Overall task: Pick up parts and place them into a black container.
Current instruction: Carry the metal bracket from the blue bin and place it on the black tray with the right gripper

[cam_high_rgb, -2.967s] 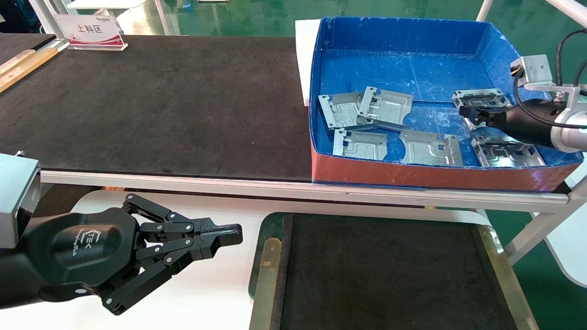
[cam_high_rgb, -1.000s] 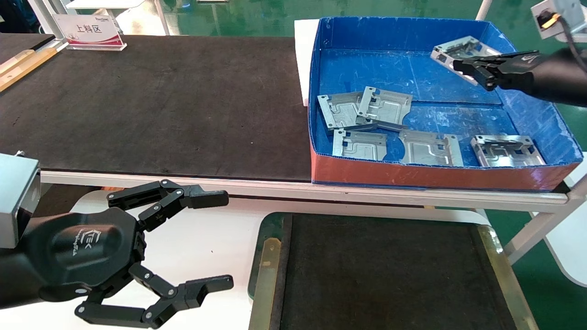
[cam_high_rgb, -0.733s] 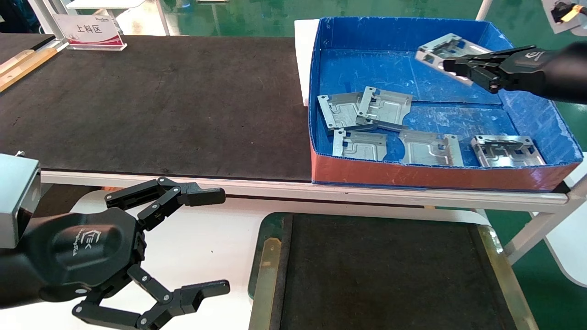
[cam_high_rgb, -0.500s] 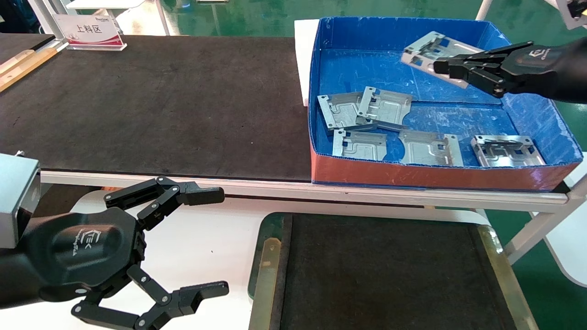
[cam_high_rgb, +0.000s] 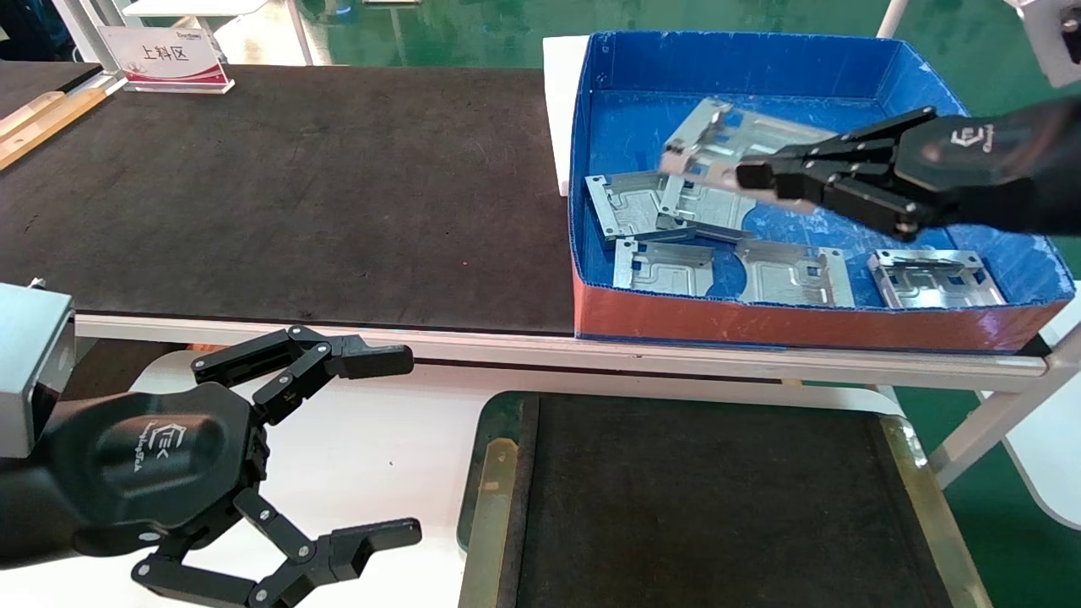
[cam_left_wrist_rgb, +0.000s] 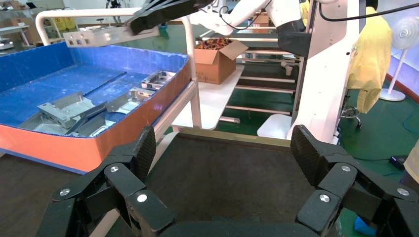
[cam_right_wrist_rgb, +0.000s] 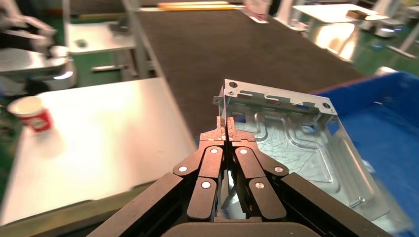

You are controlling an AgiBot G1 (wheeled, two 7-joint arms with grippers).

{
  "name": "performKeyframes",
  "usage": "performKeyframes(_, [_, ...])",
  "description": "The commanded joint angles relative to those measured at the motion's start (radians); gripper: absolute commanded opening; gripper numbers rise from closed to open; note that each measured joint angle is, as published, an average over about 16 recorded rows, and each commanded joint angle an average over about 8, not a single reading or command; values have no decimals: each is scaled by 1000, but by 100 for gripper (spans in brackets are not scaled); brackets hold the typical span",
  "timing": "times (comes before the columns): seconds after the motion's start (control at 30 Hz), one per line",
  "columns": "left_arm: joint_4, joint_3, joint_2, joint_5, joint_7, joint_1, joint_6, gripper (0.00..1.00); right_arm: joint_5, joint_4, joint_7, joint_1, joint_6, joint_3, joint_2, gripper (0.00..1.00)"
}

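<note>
- Slip risk: the right gripper (cam_high_rgb: 754, 176) pinches the plate (cam_high_rgb: 733, 145) by one edge only, with most of the sheet hanging out past the fingertips. A quick swing could twist it loose and drop it back into the blue box (cam_high_rgb: 853, 57).
- Snag risk: the carried plate sits in the air over the two overlapping plates (cam_high_rgb: 667, 203) at the box's left side. If it dips, a bent tab could catch them or the red front wall (cam_high_rgb: 794, 321).
- Travel left: the black tray (cam_high_rgb: 494, 498) is at the near edge, below the table (cam_high_rgb: 279, 186), and has no plates on it. The carry must clear the box front and the table rail.
- Right arm pose: reaching in from the right, roughly level, fingers shut on the plate's edge. The wrist view shows the tips pressed together on the rim; how deep the bite goes is hard to judge.
- Left gripper (cam_high_rgb: 384, 447): parked low at near left, beside the tray, fingers spread wide, holding nothing.
- Three more plates lie flat along the box's near wall.
</note>
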Motion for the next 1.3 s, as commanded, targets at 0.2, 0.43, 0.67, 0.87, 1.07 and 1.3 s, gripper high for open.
performKeyframes(0.2, [0, 0, 0, 0, 0, 0, 0, 100, 133, 287, 142, -106, 20, -31, 95, 0])
performKeyframes(0.43, [0, 0, 0, 0, 0, 0, 0, 100, 185, 429, 184, -205, 57, -39, 147, 0])
performKeyframes(0.67, [0, 0, 0, 0, 0, 0, 0, 100, 219, 516, 190, -295, 62, -49, 181, 0])
performKeyframes(0.87, [0, 0, 0, 0, 0, 0, 0, 100, 230, 560, 163, -370, 74, -60, 200, 0])
performKeyframes(1.07, [0, 0, 0, 0, 0, 0, 0, 100, 227, 557, 103, -427, 81, -70, 199, 0])
performKeyframes(1.3, [0, 0, 0, 0, 0, 0, 0, 100, 200, 503, 9, -475, 55, -93, 179, 0])
